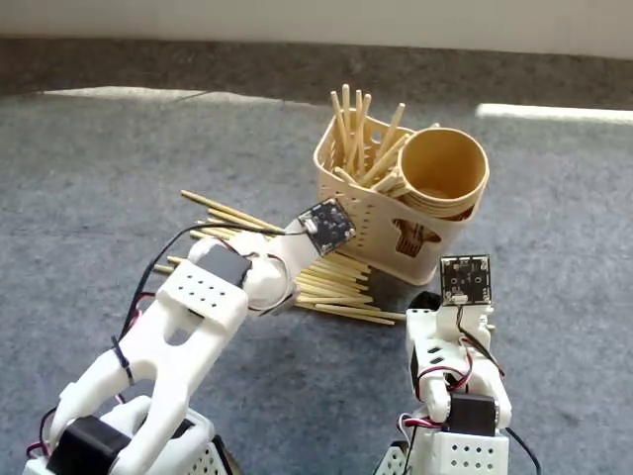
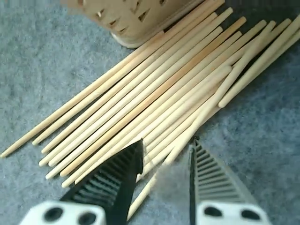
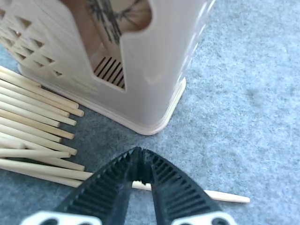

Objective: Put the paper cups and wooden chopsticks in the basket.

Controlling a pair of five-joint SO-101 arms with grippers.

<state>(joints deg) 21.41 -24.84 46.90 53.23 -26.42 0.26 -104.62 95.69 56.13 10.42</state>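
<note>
The basket [image 1: 401, 223], pale plastic with cut-out sides, stands on the grey carpeted surface [image 1: 109, 178] at about 1 o'clock from the middle of the high view. Stacked paper cups [image 1: 442, 170] lean in its 3 o'clock side, mouth tipped upward. A bundle of wooden chopsticks [image 1: 358, 129] stands on end in its 10 o'clock side, fanning above the rim.

More chopsticks lie loose in a flat pile [image 1: 331, 285] on the surface, right against the basket's foot at its 8 o'clock side, lying roughly parallel. One chopstick [image 3: 227, 197] juts out from the pile past the basket's 6 o'clock corner.

The left gripper [image 2: 165, 151] hangs low over the pile with its jaws parted moderately. A few sticks run through the gap, and I cannot tell whether the fingers touch them. From above, this arm's wrist camera [image 1: 326, 226] covers part of the pile and the basket's near wall.

The right gripper [image 3: 139, 153] sits just off the basket's 6 o'clock corner, its fingertips pressed together with nothing visibly pinched between them. The jutting stick passes beneath it.

At 12 o'clock the carpet ends at a pale wall [image 1: 297, 18], with bright strips of light [image 1: 579, 112] along the far edge.
</note>
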